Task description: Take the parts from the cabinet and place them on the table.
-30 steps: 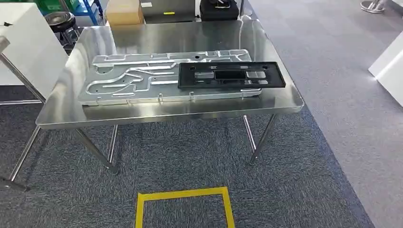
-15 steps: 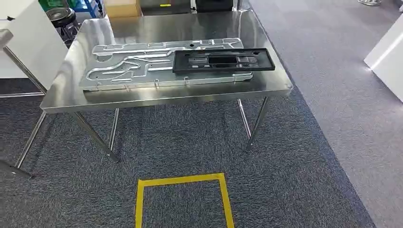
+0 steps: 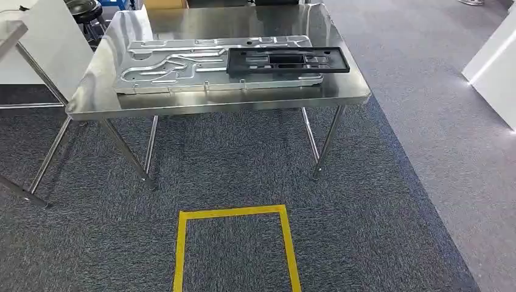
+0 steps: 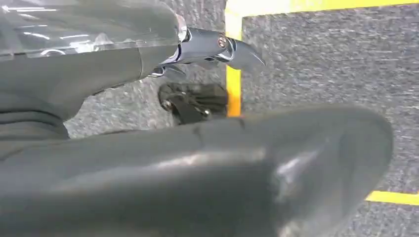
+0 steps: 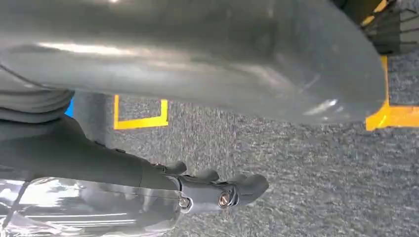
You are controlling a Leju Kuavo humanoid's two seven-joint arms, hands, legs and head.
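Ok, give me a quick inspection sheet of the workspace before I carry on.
Surface: steel table, shiny, standing on grey carpet.
Job's things: large silver stamped panel lies flat on the table; black frame part lies flat across the panel's right end.
Clutter: nothing seen on the table beyond the two parts.
Hands: left hand and right hand hang over the carpet, fingers nearly straight, holding nothing.
Cables: nothing seen.
Surroundings: yellow tape square on the floor before the table; white furniture at right; a second table's legs at left.
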